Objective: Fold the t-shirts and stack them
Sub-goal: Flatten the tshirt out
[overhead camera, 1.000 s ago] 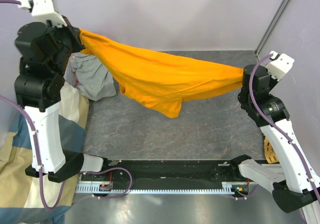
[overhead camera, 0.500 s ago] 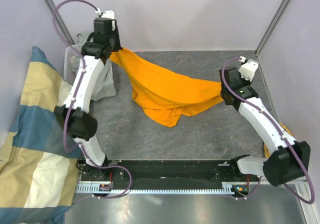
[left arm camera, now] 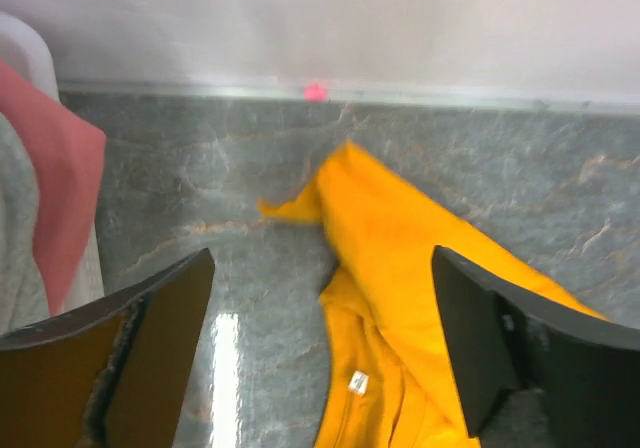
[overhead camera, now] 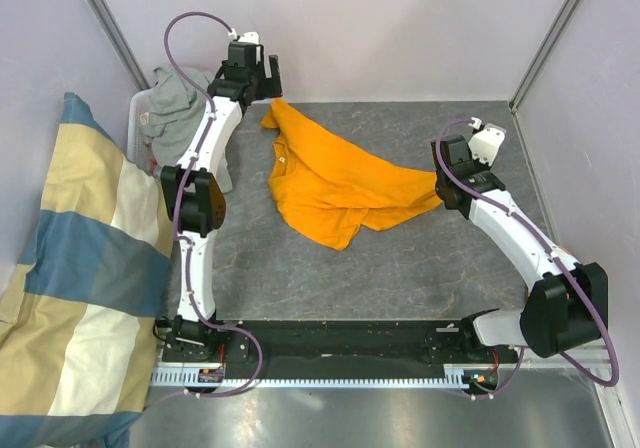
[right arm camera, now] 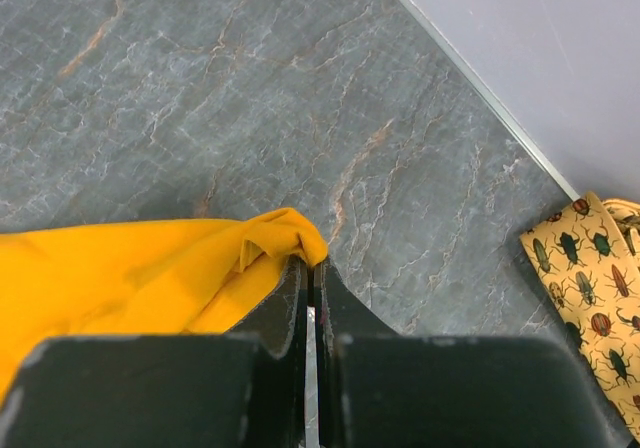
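The grey marbled counter (overhead camera: 400, 268) carries 1 crumpled orange t-shirt (overhead camera: 330, 183); a beetle-print yellow cloth (right arm camera: 590, 258) lies at its right edge.

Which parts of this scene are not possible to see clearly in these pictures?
Top view: the light grey cotton t-shirt is partly covered by the left arm.
Left wrist view: the white neck label of the bright orange cotton t-shirt has print too small to read.
Right wrist view: the yellow beetle-print cloth is cut off by the edge.

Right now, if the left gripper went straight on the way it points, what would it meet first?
Probably the orange t-shirt on the table, which lies between the open fingers of the left gripper; depth is unclear.
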You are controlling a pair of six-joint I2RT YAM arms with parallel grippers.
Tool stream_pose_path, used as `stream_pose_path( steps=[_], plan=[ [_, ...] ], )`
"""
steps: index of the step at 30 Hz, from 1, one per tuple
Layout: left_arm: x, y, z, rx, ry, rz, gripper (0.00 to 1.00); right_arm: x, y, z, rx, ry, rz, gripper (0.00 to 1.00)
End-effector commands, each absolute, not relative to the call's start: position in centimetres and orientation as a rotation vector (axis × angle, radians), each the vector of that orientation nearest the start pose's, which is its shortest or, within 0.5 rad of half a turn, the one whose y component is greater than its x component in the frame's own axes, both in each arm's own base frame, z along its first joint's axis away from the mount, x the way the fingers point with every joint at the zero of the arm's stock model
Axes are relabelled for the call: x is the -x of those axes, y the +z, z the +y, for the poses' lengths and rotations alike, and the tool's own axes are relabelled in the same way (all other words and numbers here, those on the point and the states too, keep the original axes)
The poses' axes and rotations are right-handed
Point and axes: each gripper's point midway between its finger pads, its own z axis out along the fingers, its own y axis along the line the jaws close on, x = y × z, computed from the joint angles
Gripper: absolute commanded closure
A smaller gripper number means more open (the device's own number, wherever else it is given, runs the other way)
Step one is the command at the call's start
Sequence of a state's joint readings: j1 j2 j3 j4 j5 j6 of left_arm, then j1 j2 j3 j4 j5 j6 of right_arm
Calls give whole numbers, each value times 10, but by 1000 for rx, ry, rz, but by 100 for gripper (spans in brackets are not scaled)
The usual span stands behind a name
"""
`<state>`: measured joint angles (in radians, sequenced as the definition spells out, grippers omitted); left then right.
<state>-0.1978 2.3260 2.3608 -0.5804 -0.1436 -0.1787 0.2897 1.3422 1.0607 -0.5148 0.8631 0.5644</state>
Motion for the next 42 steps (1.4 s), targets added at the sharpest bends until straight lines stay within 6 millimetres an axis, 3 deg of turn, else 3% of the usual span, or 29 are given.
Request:
stream_pose_path(
  steps=[1, 2, 4, 5, 6, 8, 9, 10, 11, 12, 13, 14, 15, 18, 20, 23, 26, 32, 42],
  plan=[
    [-602, 290, -106, 143, -144, 1955, 0, -351, 187, -18, -692, -472, 1970, 100],
    [-592, 303, -110, 166, -173, 1922, 0, -350, 187, -17, -693, -464, 1969, 100],
    [-548, 313, -123, 153, -214, 1911, 0, -349, 184, -16, -688, -455, 1977, 100],
    [-531, 314, -130, 159, -231, 1906, 0, -350, 184, -15, -687, -446, 1977, 100],
    [-498, 316, -147, 125, -263, 1896, 0, -351, 184, -14, -683, -441, 1982, 100],
    [-467, 304, -163, 117, -274, 1909, 0, -352, 182, -11, -679, -419, 1992, 100],
    [-441, 275, -187, 53, -291, 1959, 2, -352, 181, -10, -673, -413, 1997, 100],
    [-423, 276, -194, 34, -287, 1953, 2, -352, 181, -9, -672, -404, 1997, 100],
    [-406, 250, -200, 0, -263, 2006, 3, -352, 180, -8, -665, -396, 2003, 100],
    [-385, 241, -225, -73, -284, 2021, 5, -352, 180, -7, -657, -390, 2008, 100],
    [-373, 235, -229, -76, -268, 2024, 5, -352, 181, -6, -656, -387, 2006, 100],
    [-358, 208, -233, -106, -249, 2076, 5, -352, 181, -6, -653, -386, 2006, 100],
    [-341, 196, -251, -165, -269, 2096, 7, -351, 181, -6, -652, -383, 2008, 100],
    [-307, 147, -269, -262, -235, 2183, 10, -348, 183, -6, -650, -372, 2005, 100],
    [-291, 116, -271, -284, -196, 2229, 11, -346, 185, -7, -652, -364, 1998, 100],
    [-276, 88, -281, -336, -175, 2271, 11, -344, 185, -6, -653, -354, 1998, 100],
    [-265, 74, -295, -373, -198, 2296, 11, -342, 185, -7, -655, -355, 2000, 100],
    [-251, 68, -313, -394, -236, 2305, 12, -339, 184, -8, -651, -363, 2003, 100],
    [-262, 52, -329, -435, -221, 2278, 14, -336, 181, -10, -640, -379, 2015, 100]
  ],
)
